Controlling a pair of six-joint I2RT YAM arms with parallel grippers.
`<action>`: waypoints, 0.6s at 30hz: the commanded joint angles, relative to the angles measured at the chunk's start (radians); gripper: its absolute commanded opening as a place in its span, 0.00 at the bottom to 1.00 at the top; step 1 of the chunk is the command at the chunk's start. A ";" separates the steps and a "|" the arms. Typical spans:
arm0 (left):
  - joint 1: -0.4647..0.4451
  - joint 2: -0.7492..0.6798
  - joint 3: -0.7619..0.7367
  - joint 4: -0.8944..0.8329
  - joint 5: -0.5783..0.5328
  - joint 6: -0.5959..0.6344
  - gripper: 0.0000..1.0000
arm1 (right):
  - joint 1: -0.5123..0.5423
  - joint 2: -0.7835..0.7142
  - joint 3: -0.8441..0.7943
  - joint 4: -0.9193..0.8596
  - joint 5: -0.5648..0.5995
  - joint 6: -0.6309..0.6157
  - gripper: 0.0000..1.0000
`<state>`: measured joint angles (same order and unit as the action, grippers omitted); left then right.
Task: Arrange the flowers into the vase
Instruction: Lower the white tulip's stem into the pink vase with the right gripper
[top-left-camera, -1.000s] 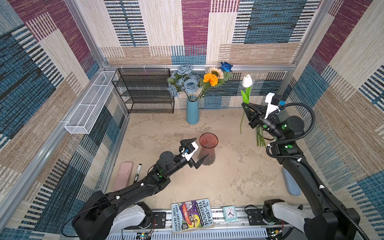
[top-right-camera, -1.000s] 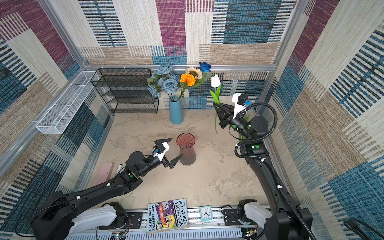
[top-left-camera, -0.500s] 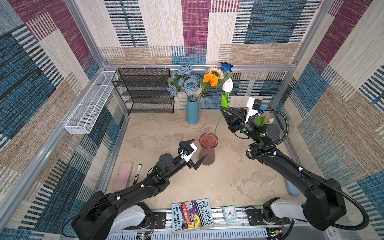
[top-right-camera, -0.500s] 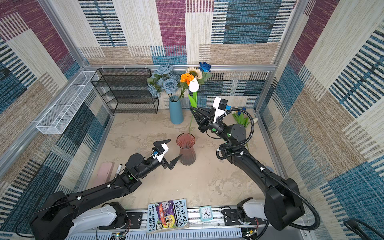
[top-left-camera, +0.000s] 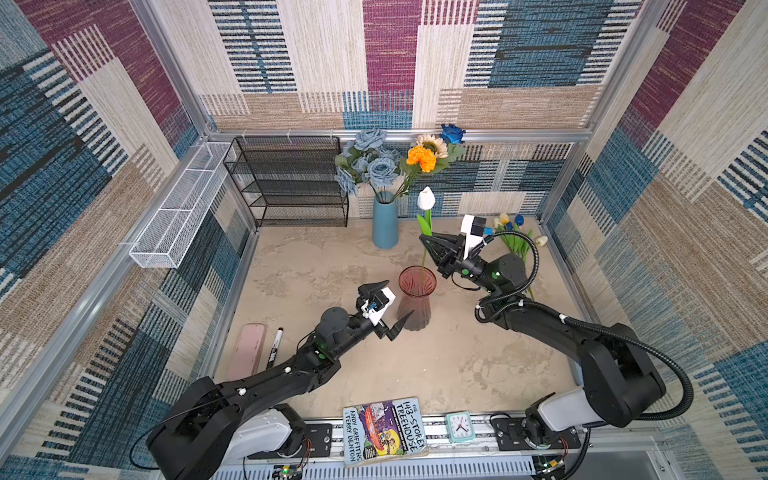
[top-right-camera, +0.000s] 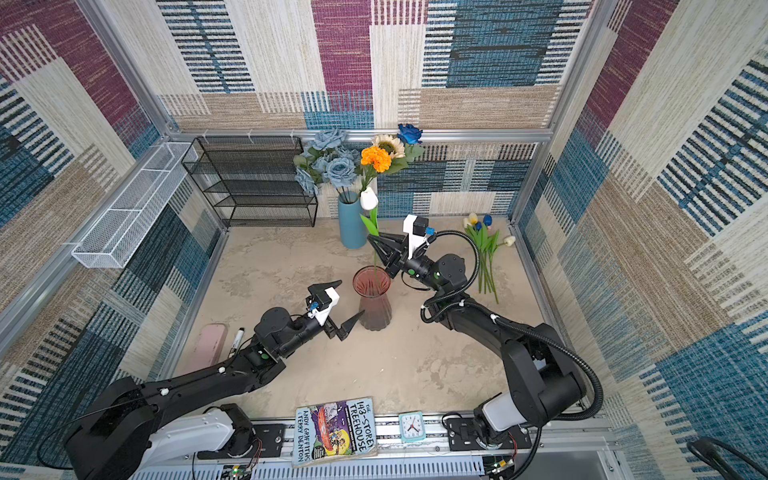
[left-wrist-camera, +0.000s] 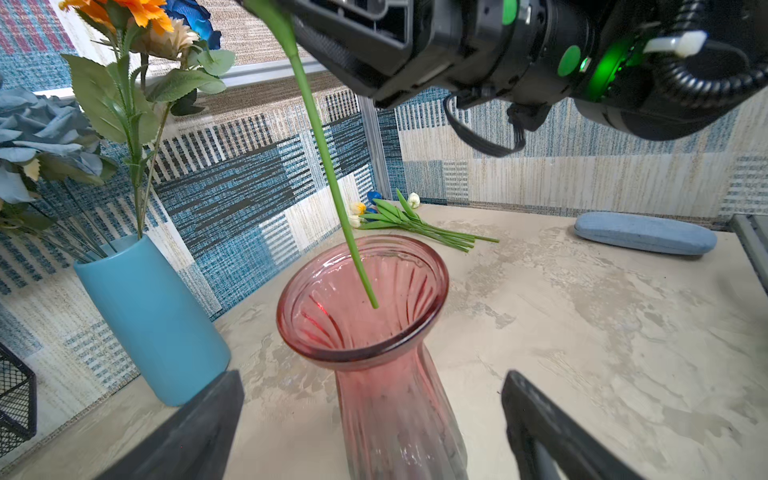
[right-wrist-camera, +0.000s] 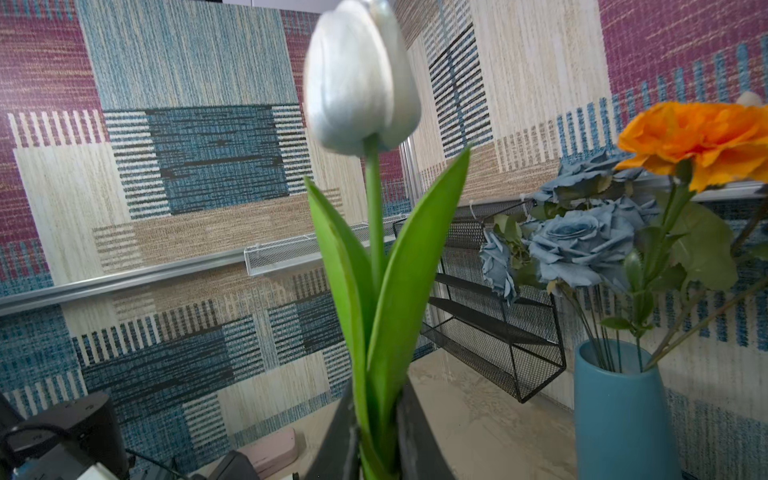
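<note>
A pink glass vase (top-left-camera: 417, 291) (top-right-camera: 371, 299) (left-wrist-camera: 365, 316) stands mid-table. Above it my right gripper (top-left-camera: 424, 239) (top-right-camera: 371, 238) (right-wrist-camera: 376, 399) is shut on a white tulip (top-left-camera: 426, 198) (top-right-camera: 368, 198) (right-wrist-camera: 359, 83), pinching its stem and leaves. In the left wrist view the stem (left-wrist-camera: 324, 166) slants down, its end inside the vase mouth. My left gripper (top-left-camera: 399, 297) (top-right-camera: 352, 297) (left-wrist-camera: 374, 415) is open, a finger on either side of the vase, not touching it. More tulips (top-left-camera: 515, 237) (top-right-camera: 484, 249) (left-wrist-camera: 407, 220) lie at the back right.
A blue vase (top-left-camera: 385, 224) (right-wrist-camera: 623, 415) with roses, marigold and sunflower stands at the back wall beside a black mesh shelf (top-left-camera: 291, 183). A pink case (top-left-camera: 247, 351) and marker (top-left-camera: 275, 345) lie left, a blue case (left-wrist-camera: 644, 232) right, a book (top-left-camera: 384, 430) and clock (top-left-camera: 459, 426) in front.
My right gripper carried the white tulip from the back right leftward and lowered it over the pink vase, so the stem end now sits in the mouth. The left arm barely moved.
</note>
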<state>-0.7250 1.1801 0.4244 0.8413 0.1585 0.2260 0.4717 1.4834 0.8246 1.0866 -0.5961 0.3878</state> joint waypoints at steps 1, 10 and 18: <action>-0.001 0.017 0.005 0.056 -0.016 0.000 1.00 | 0.019 0.015 -0.024 -0.001 -0.072 -0.118 0.15; 0.000 0.044 0.008 0.081 -0.017 0.004 1.00 | 0.052 -0.016 -0.131 -0.068 -0.050 -0.250 0.21; 0.002 0.044 0.022 0.078 -0.012 0.002 1.00 | 0.054 -0.066 -0.114 -0.187 0.068 -0.319 0.56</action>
<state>-0.7246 1.2247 0.4358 0.8783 0.1387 0.2295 0.5262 1.4334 0.6979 0.9329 -0.5831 0.1108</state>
